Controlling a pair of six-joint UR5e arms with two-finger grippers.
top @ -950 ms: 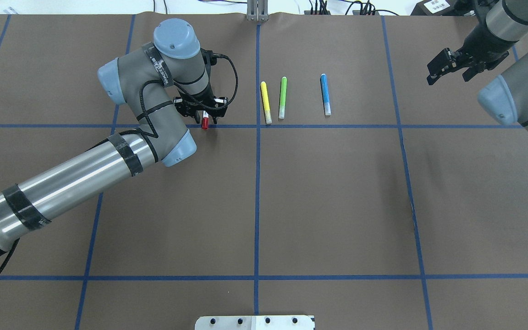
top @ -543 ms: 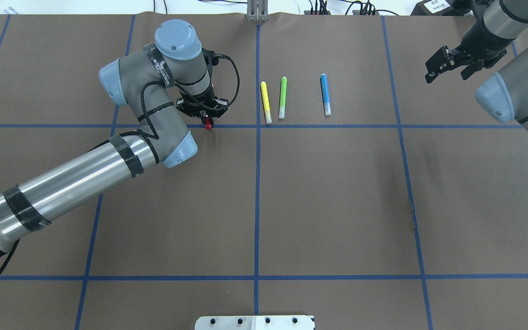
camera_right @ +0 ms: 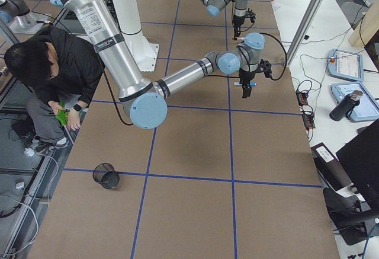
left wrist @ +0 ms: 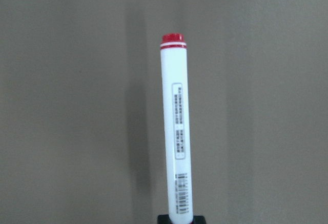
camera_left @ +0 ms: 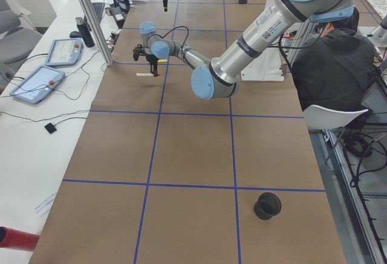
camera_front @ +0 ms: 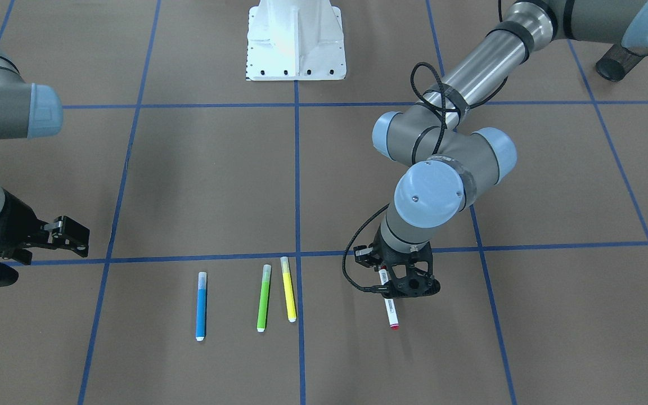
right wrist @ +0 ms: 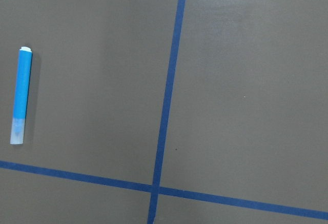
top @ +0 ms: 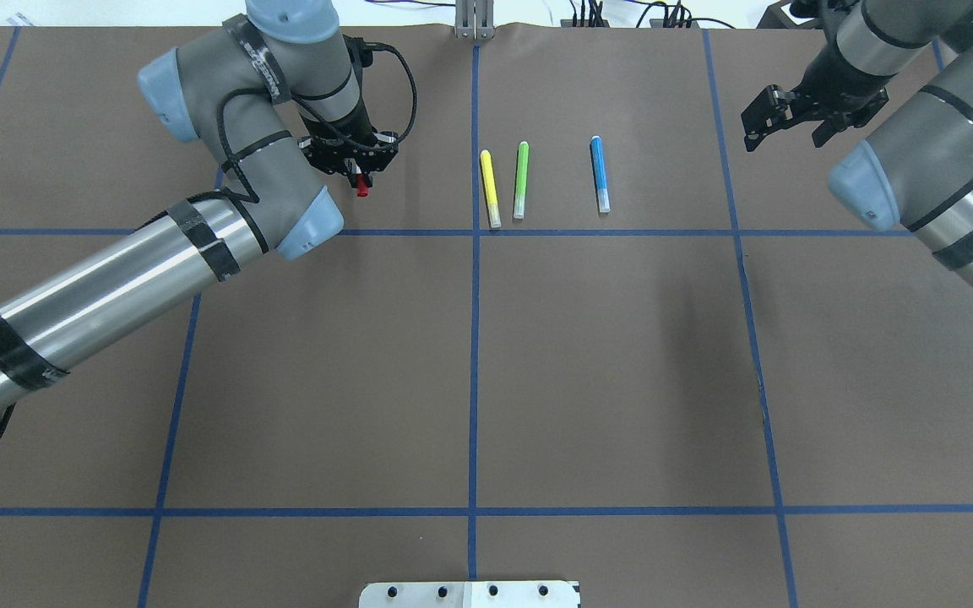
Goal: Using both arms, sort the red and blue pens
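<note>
Red-capped marker hangs pinched in the left gripper, not yet placed; blue highlighter lies untouched; right gripper hovers spread, empty.

From overhead, the left gripper covers nearly all of the marker; only its red end shows. In the front-facing view the gripper hides the marker's upper part, and the fingers' contact cannot be made out. The left wrist view cuts the marker at the bottom edge, and its label print is too small to read. In the side views the green highlighter is too small to pick out.
</note>
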